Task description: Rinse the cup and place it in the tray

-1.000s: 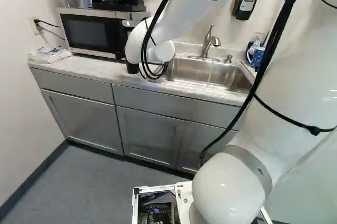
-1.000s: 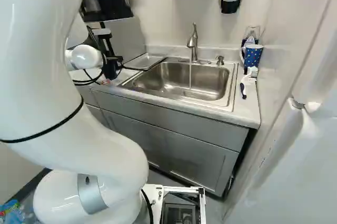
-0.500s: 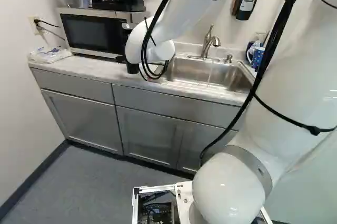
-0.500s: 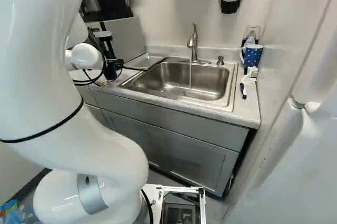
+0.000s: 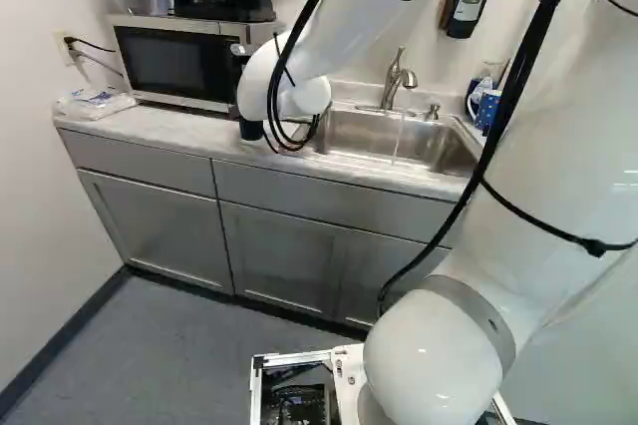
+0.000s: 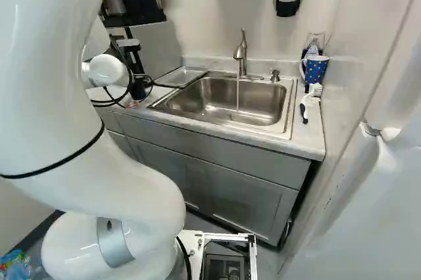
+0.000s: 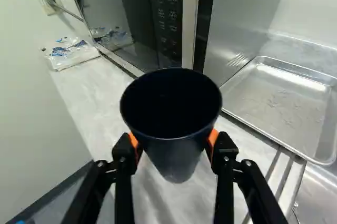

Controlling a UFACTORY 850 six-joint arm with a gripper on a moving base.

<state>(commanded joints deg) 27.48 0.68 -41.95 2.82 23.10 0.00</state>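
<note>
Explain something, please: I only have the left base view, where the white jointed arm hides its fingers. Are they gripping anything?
Observer: Yes, the wrist view shows the orange-padded black fingers pressing a dark blue, tapering cup from two sides.
Visitor: Lovely! Where might it go afterwards? I can't spot a tray.
Observer: The right base view shows a shallow, silver metal tray beside the stainless-steel sink, at the end nearer the arm's fingers.

I see a pale countertop (image 5: pixel 189 128) holding a microwave (image 5: pixel 164 61) and plastic packet (image 7: pixel 71 53) left of the sink (image 6: pixel 253 104), a tray (image 7: pixel 284 103) just beside its left side, a spotted mug (image 6: pixel 317 70) and brush (image 6: pixel 304 110) to its right.
</note>
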